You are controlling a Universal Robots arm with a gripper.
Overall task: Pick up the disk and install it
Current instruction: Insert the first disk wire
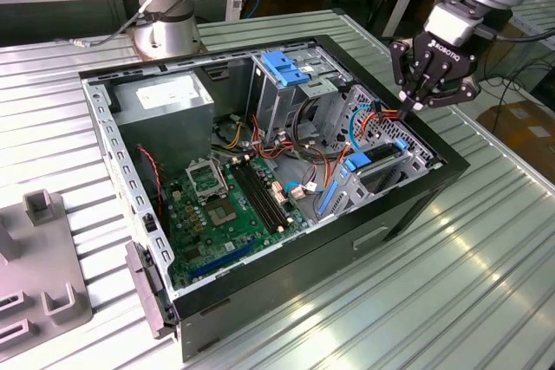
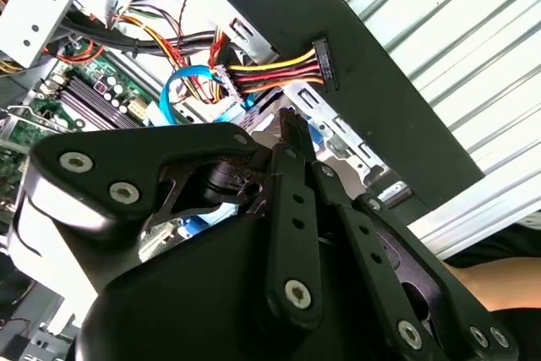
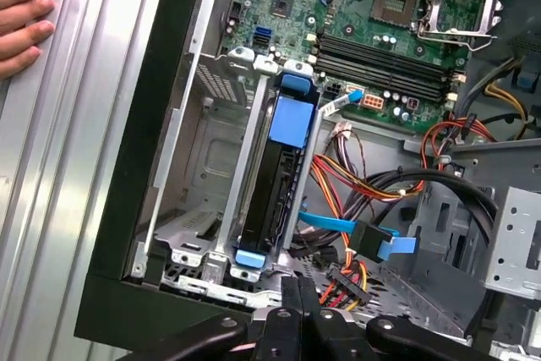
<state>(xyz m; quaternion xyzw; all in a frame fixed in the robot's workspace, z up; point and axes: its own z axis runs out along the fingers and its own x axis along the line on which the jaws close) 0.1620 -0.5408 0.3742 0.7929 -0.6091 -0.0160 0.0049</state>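
The fingers (image 3: 290, 300) are pressed together with nothing between them. Just beyond their tips the disk (image 3: 269, 183) stands on edge in the drive cage (image 3: 226, 209). A power connector (image 3: 340, 281) and a blue cable (image 3: 338, 224) lie beside the tips. Farther out are the motherboard (image 3: 372, 31) and a person's hand (image 3: 21, 27) over the desk (image 3: 76, 166).

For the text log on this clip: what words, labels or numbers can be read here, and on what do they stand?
Pincer body: short white lettering, a maker's mark, not quoted.
Power-supply box white label: print too small to read.
Motherboard markings: too small to read.
Nothing else carries legible text.
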